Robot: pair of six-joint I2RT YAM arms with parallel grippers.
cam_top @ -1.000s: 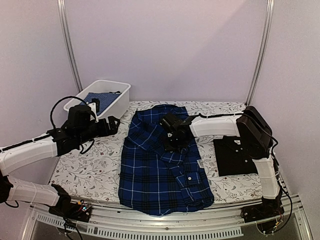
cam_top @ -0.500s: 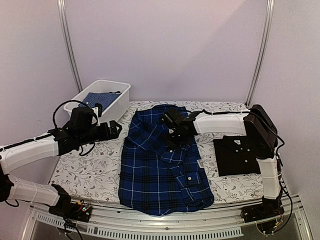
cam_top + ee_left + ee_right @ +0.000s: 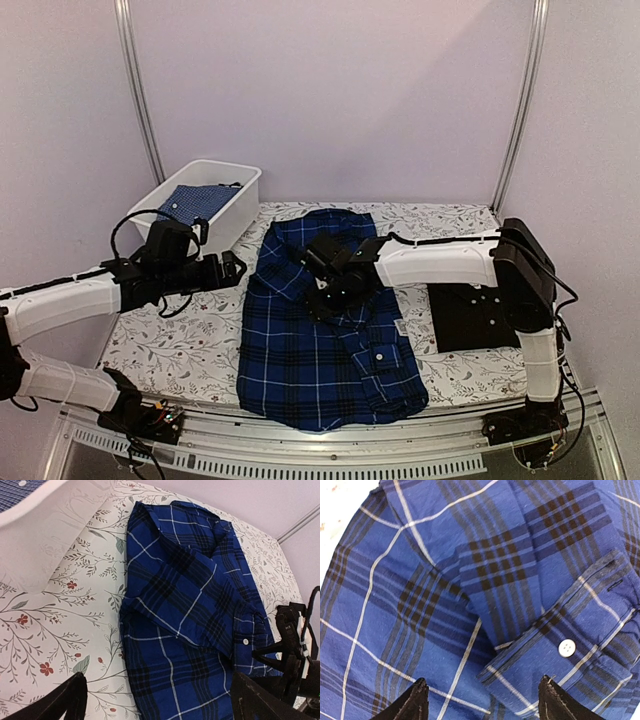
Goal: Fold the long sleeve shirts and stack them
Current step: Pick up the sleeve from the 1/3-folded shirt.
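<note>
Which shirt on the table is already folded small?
The black shirt, a compact rectangle on the right; the blue plaid shirt in the middle lies much larger.

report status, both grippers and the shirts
Left gripper open, beside plaid shirt. Right gripper open above its sleeve cuff. Black shirt folded at right. Nothing blocking.

— Where was your right arm?
— It reached out leftward from its base. My right gripper (image 3: 322,292) hung over the middle of the plaid shirt (image 3: 310,360), pointing down, fingers (image 3: 417,700) spread apart and holding nothing.
— And the left?
— My left gripper (image 3: 232,268) hovered just beside that shirt's left edge, fingers (image 3: 70,700) wide apart, empty.
</note>
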